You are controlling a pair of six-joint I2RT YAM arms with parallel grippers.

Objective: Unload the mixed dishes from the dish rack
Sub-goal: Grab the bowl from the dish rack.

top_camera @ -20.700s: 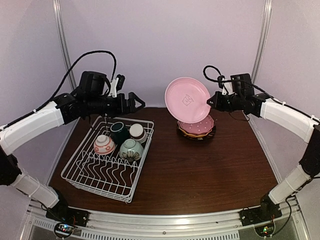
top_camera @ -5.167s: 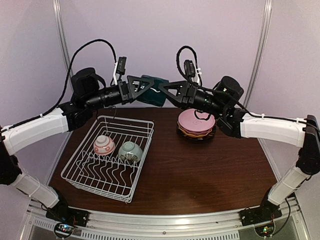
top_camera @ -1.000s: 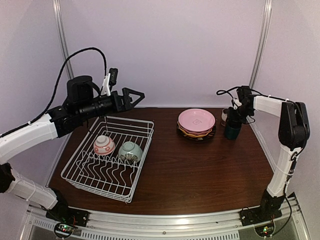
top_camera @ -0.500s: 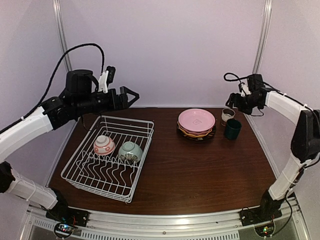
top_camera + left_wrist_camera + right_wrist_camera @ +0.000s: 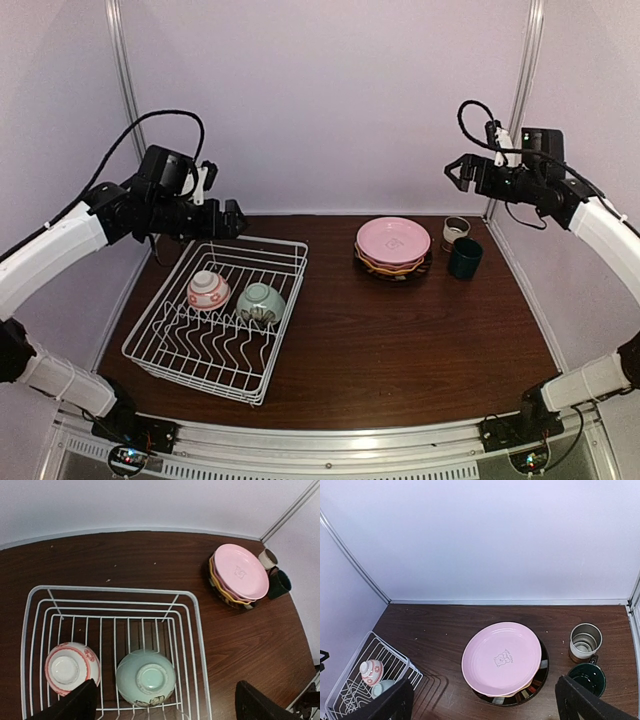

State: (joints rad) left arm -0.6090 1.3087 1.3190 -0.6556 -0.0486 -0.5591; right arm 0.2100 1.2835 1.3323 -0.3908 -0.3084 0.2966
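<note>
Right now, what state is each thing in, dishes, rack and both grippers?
left gripper: open, empty
right gripper: open, empty
dish rack: holds two bowls
white-red patterned bowl: upside down in rack
pale green bowl: upside down in rack
light pink plate: flat atop plate stack
beige-brown cup: upright on table
dark green cup: upright on table

Pink plate (image 5: 501, 658) bears a small emblem, no legible text
</note>
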